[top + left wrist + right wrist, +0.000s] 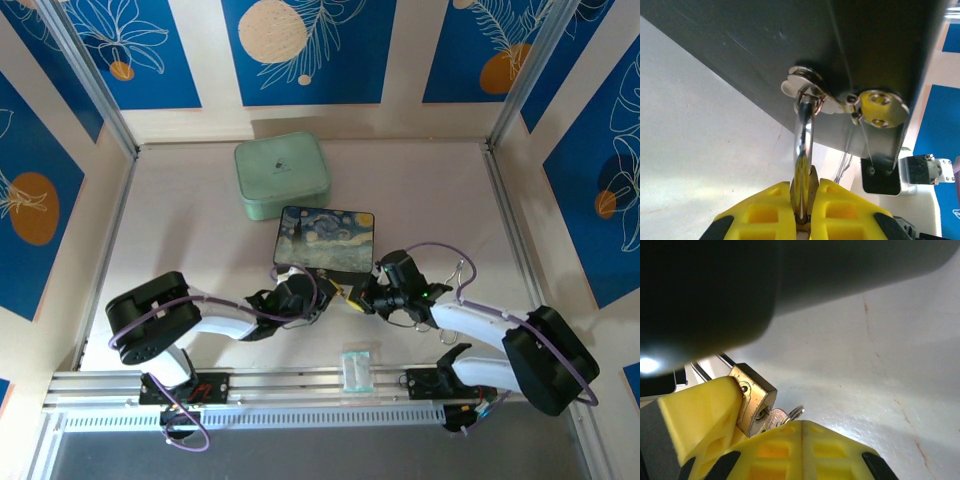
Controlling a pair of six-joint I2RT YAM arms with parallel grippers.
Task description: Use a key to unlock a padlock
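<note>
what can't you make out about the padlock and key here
left wrist: the padlock body is buried in the shut left gripper.
right wrist: the key blade is sunk in the keyhole, its head partly behind the right gripper; turned or not is unclear.
top view: both are too small and covered by the grippers.

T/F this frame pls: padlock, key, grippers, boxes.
1. The silver shackle of the small brass padlock threads the metal hasp of the painted night-sky box. True.
2. The right gripper is open, clear of the thin silver key. False: shut beside it, near the padlock's keyhole.
3. The left gripper is shut on the padlock. True.
4. The mint-green square case lies nearer the arm bases than the painted box. False: it lies beyond it.
</note>
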